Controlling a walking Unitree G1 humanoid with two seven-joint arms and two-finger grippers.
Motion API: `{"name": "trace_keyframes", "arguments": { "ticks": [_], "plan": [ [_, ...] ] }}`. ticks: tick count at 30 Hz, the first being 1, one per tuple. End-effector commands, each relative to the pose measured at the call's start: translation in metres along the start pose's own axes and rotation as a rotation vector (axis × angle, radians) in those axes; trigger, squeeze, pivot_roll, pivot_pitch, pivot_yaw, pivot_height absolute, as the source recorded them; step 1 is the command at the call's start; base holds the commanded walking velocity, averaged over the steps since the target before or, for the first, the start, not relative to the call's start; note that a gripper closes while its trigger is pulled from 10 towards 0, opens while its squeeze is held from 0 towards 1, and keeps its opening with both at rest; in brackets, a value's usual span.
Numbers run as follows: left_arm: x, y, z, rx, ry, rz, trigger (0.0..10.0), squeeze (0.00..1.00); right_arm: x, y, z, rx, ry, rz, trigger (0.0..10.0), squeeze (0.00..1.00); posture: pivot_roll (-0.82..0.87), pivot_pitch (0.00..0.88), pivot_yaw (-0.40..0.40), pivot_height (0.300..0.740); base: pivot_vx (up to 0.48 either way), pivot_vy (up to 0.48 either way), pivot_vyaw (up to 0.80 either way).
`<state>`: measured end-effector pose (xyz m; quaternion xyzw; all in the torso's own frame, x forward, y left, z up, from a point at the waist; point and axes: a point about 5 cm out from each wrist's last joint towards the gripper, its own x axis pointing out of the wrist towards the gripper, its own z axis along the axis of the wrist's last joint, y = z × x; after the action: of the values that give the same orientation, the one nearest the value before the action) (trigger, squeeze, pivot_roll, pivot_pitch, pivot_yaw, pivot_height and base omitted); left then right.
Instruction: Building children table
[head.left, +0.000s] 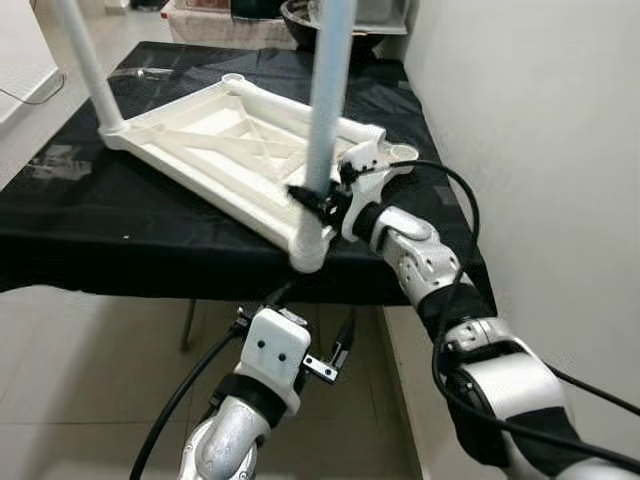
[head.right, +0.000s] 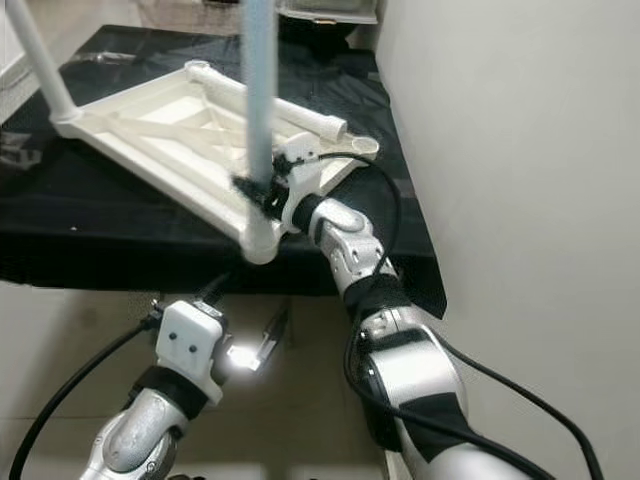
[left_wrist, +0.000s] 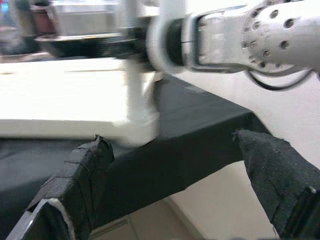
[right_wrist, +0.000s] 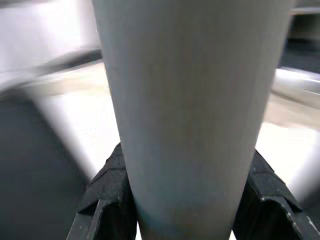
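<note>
A white plastic children's tabletop (head.left: 215, 150) lies upside down on a black-covered table (head.left: 100, 220). A pale blue leg (head.left: 328, 90) stands upright in the near corner socket (head.left: 308, 250). My right gripper (head.left: 318, 200) is shut on that leg just above the socket; its black fingers (right_wrist: 107, 200) press both sides of the tube. A second white leg (head.left: 85, 60) stands in the far left corner. My left gripper (head.left: 325, 360) is in front of the table's front edge, open, with its padded fingers (left_wrist: 75, 185) spread wide and nothing between them.
A white wall (head.left: 540, 150) runs close along the table's right side. A dark bowl (head.left: 300, 20) and a box (head.left: 215, 15) sit behind the table. Pale tiled floor (head.left: 80, 380) lies in front. A black cable (head.left: 465, 200) loops off my right wrist.
</note>
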<state>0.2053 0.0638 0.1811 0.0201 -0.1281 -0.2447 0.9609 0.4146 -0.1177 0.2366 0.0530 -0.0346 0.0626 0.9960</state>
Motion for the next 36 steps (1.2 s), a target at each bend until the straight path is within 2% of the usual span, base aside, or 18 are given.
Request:
{"name": "trace_keyframes", "arguments": {
  "ticks": [1,2,6,8,11,12,13,14,17,18,22,23,25,32,33,34,35,36],
  "plan": [
    [-0.001,-0.001,-0.003,-0.002,0.015,-0.002,10.0,0.0,-0.01,-0.034,-0.029,0.074,0.109,-0.279,0.0,0.0,0.11,0.171,-0.096,0.74,0.0,0.0,0.0],
    [-0.001,-0.001,-0.003,-0.003,0.015,-0.003,10.0,0.0,-0.015,-0.039,-0.034,0.104,0.117,-0.378,0.0,0.0,0.12,0.171,-0.094,0.74,0.0,0.0,0.0],
    [-0.001,-0.001,-0.003,-0.003,0.016,-0.004,10.0,0.0,-0.021,-0.03,-0.048,0.169,0.147,-0.499,0.0,0.0,0.12,0.171,-0.094,0.74,0.0,0.0,0.0],
    [-0.001,-0.001,-0.003,-0.003,0.016,-0.005,10.0,0.0,-0.022,-0.026,-0.049,0.177,0.148,-0.505,0.0,0.0,0.12,0.172,-0.093,0.74,0.0,0.0,0.0],
    [-0.001,-0.001,-0.004,-0.001,0.018,-0.006,10.0,0.0,-0.018,-0.007,-0.05,0.228,0.137,-0.442,0.0,0.0,0.12,0.172,-0.093,0.74,0.0,0.0,0.0],
    [-0.001,-0.001,-0.004,-0.001,0.018,-0.006,10.0,0.0,-0.015,0.0,-0.047,0.239,0.123,-0.398,10.0,0.0,0.12,0.172,-0.093,0.74,0.0,0.0,0.0],
    [-0.001,-0.001,-0.004,-0.001,0.018,-0.006,10.0,0.0,-0.015,0.0,-0.047,0.239,0.123,-0.398,10.0,0.0,0.12,0.172,-0.093,0.74,0.0,0.0,0.0],
    [-0.001,-0.001,-0.004,-0.001,0.018,-0.005,10.0,0.0,-0.013,0.004,-0.043,0.23,0.096,-0.352,10.0,1.0,0.12,0.173,-0.095,0.74,0.0,0.0,0.0],
    [-0.001,0.0,-0.003,0.0,0.017,-0.002,10.0,0.0,-0.01,0.007,-0.029,0.227,0.008,-0.282,10.0,1.0,0.11,0.175,-0.094,0.74,0.0,0.0,0.0],
    [-0.001,0.0,-0.003,0.0,0.017,-0.002,10.0,0.0,-0.009,0.006,-0.023,0.229,-0.031,-0.242,10.0,0.0,0.12,0.175,-0.095,0.74,0.0,0.0,0.0],
    [0.0,0.0,-0.003,0.0,0.017,-0.003,10.0,0.0,-0.008,0.005,-0.014,0.252,-0.079,-0.134,10.0,0.0,0.11,0.175,-0.093,0.74,0.0,0.0,0.0],
    [0.0,0.0,-0.003,-0.002,0.016,-0.003,10.0,0.0,-0.006,0.007,-0.007,0.279,-0.102,0.068,10.0,0.0,0.11,0.175,-0.093,0.74,0.0,0.0,0.0],
    [0.0,0.0,-0.003,-0.003,0.016,-0.002,10.0,0.0,-0.006,0.008,-0.006,0.286,-0.104,0.121,10.0,0.0,0.11,0.175,-0.093,0.74,0.0,0.0,0.0],
    [0.0,0.0,-0.002,-0.004,0.014,-0.005,10.0,0.0,-0.022,0.019,0.005,0.277,-0.059,0.798,10.0,0.0,0.12,0.178,-0.094,0.74,0.0,0.0,0.0],
    [0.0,0.0,-0.002,-0.004,0.014,-0.005,10.0,0.0,-0.022,0.019,0.005,0.277,-0.059,0.798,10.0,0.0,0.12,0.178,-0.094,0.74,0.0,0.0,0.0],
    [0.0,0.0,-0.002,-0.004,0.013,-0.005,10.0,0.0,-0.029,0.025,0.005,0.243,-0.051,0.933,10.0,0.0,0.12,0.177,-0.096,0.74,0.0,0.0,0.0],
    [0.0,0.0,-0.002,-0.004,0.013,-0.005,10.0,0.0,-0.029,0.025,0.005,0.243,-0.051,0.933,10.0,0.0,0.12,0.177,-0.096,0.74,0.0,0.0,0.0],
    [0.0,0.0,-0.002,-0.004,0.013,-0.004,10.0,0.0,-0.034,0.028,0.004,0.219,-0.044,1.032,10.0,0.0,0.12,0.177,-0.096,0.74,0.0,0.0,0.0]
  ]
}}
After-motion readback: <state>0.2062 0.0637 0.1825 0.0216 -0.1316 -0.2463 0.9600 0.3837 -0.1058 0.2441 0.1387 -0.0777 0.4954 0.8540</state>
